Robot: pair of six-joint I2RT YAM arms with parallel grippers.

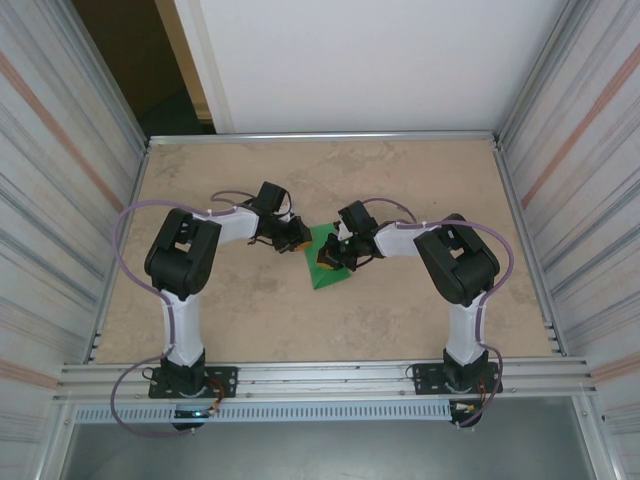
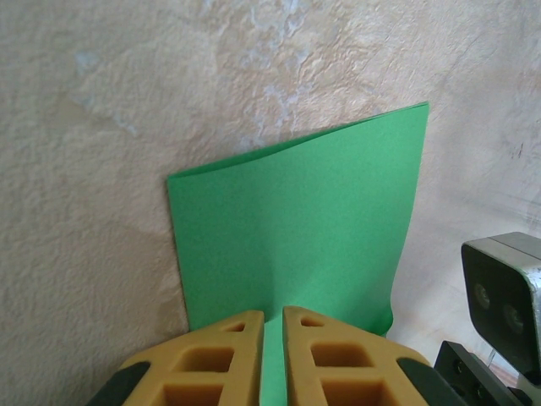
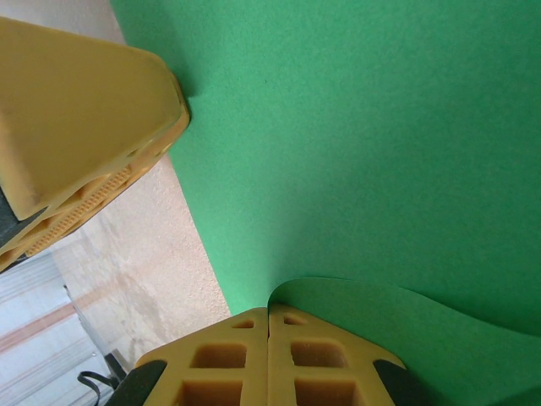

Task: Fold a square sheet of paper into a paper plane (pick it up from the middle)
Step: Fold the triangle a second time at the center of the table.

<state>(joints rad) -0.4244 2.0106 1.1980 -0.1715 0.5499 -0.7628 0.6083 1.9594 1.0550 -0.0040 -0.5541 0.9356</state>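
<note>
Bases of both arms are seen bolted to the aluminium rail (image 1: 320,378) at the near edge, with the left arm (image 1: 185,265) and the right arm (image 1: 460,265) bent inward toward the middle of the table (image 1: 420,180). There the square sheet of paper (image 1: 327,277), bright green and partly folded, is found lying between the two grippers, one pointed corner turned toward the near edge. The left gripper (image 1: 297,238) is set at the sheet's left side. Its jaws are drawn almost together, leaving a narrow slit through which green is seen; whether anything is pinched there cannot be told. The right gripper (image 1: 336,256) is set over the sheet's right part with its jaws closed tight. A lifted, curled flap of the sheet is seen running into the seam between the fingertips, so the flap appears to be pinched. Beyond the grippers bare mottled tabletop is shown, and a white panel (image 1: 380,60) is seen at the far end.
</note>
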